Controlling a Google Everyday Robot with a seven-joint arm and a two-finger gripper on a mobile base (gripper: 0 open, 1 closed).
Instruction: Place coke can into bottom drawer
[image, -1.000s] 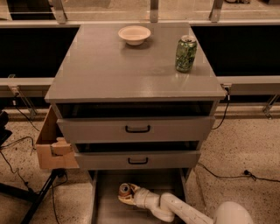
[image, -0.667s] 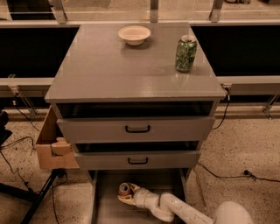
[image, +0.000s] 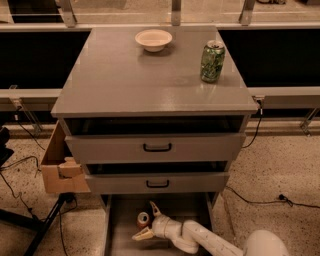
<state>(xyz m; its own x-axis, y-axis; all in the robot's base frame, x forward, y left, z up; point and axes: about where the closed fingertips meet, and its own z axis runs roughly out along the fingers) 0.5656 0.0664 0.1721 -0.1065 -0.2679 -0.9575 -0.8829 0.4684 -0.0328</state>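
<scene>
The coke can (image: 143, 218), small and red-orange with a silver top, is standing upright on the flat grey floor of the bottom drawer (image: 119, 238), toward the back and a little left of centre. The bottom drawer is sitting pulled out at the foot of the cabinet (image: 150, 85), its thin side walls showing. The gripper (image: 143, 221) is reaching into this drawer from the right, its 2 cream fingers (image: 155, 209) spread wide, 1 behind the can and 1 in front; whether either is touching it is unclear.

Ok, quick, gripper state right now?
Gripper: open, low in the bottom drawer, fingers spread either side of the upright coke can.
</scene>
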